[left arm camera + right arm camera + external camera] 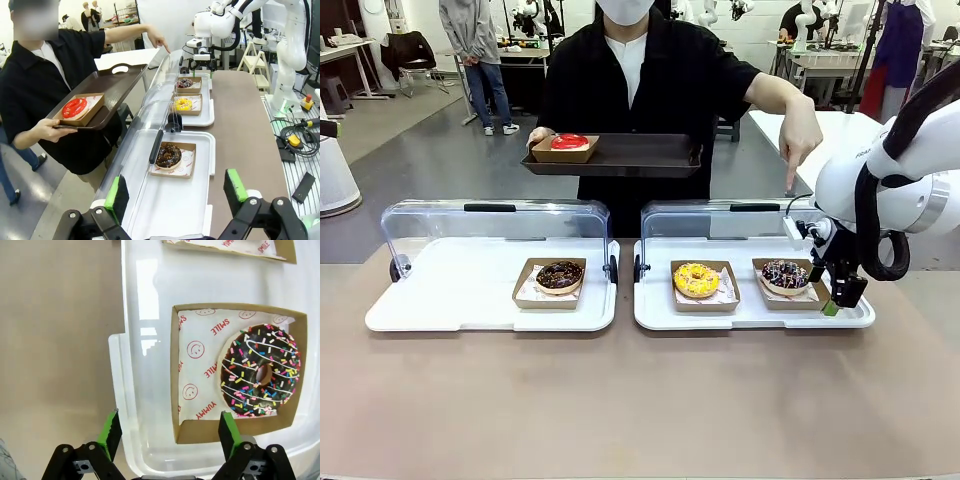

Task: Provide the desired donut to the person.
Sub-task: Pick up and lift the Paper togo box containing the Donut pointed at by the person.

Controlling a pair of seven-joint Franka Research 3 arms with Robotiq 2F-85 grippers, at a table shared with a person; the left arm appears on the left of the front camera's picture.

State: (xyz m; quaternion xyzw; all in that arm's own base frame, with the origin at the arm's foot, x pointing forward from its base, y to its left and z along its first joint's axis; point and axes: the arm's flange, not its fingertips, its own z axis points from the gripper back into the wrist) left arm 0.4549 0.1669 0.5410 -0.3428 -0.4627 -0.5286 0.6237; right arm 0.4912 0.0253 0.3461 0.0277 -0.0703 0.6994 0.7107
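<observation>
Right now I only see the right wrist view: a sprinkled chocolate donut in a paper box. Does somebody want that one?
Observer: It seems so. The person's hand points down toward the sprinkled donut from across the table.
Operator: Any other donuts around?
Observer: A yellow donut sits beside it on the same white tray.
Operator: What else is the person doing?
Observer: Their other hand holds a dark tray carrying a red donut.
</observation>
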